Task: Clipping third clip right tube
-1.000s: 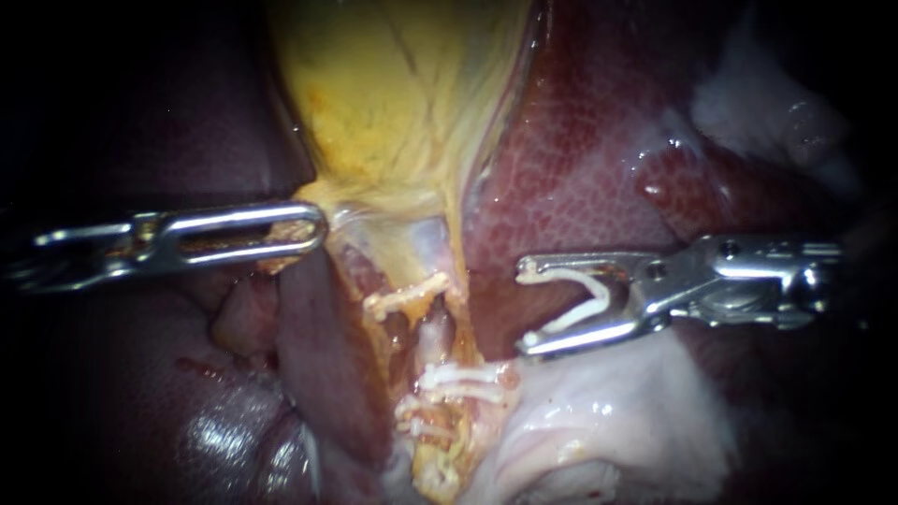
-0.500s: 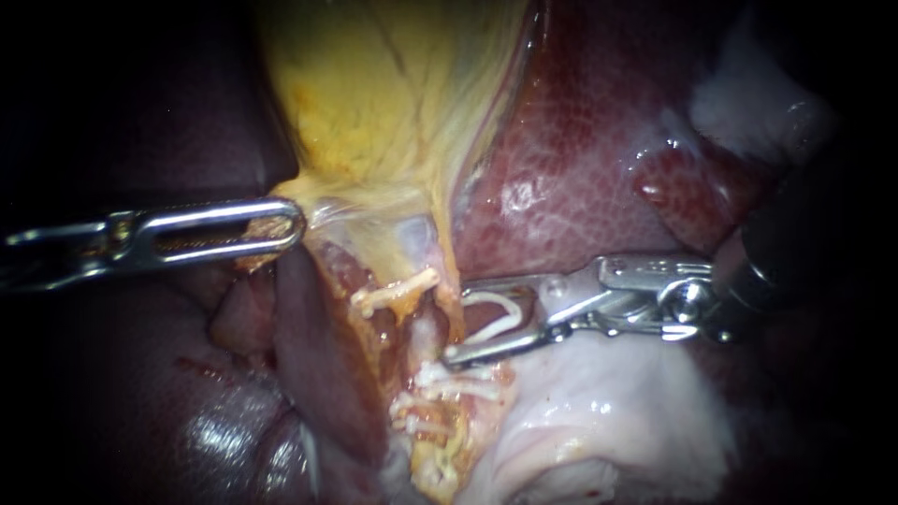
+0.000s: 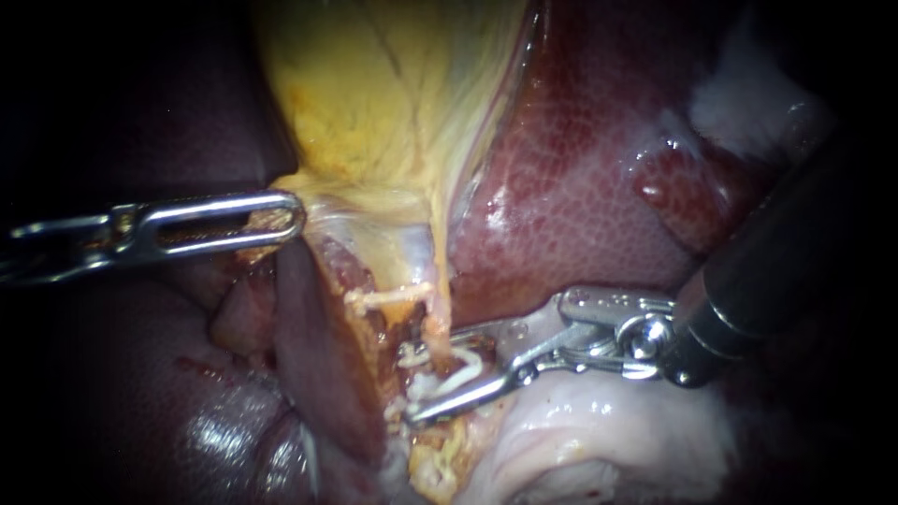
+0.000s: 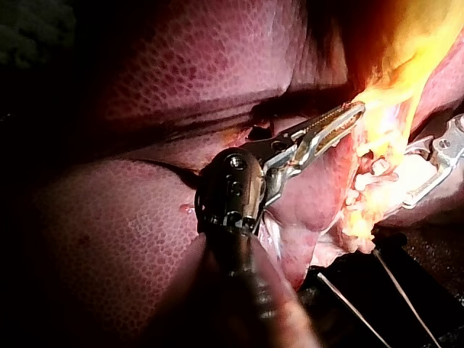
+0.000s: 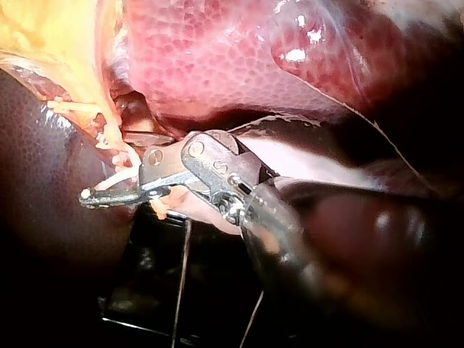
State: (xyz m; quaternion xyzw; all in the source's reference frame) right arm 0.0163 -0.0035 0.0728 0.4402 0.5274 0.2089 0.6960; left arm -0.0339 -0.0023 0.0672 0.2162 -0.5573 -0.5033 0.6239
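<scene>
The white clip sat between the jaws of our right instrument. The jaws stood apart, both touching the clip, and straddled the tube just below the gallbladder. The tube ran up and down in the endoscope view, and the jaws crossed it from the right, sloping slightly downward. We could not tell whether the tube reached the back of the clip. Our left instrument, well apart to the left, was clamped on the gallbladder's lower edge and held it taut. A second earlier the right instrument had hung over the liver, clear of the tube. Since then it had advanced leftward across the tube, while the left one kept its hold.
</scene>
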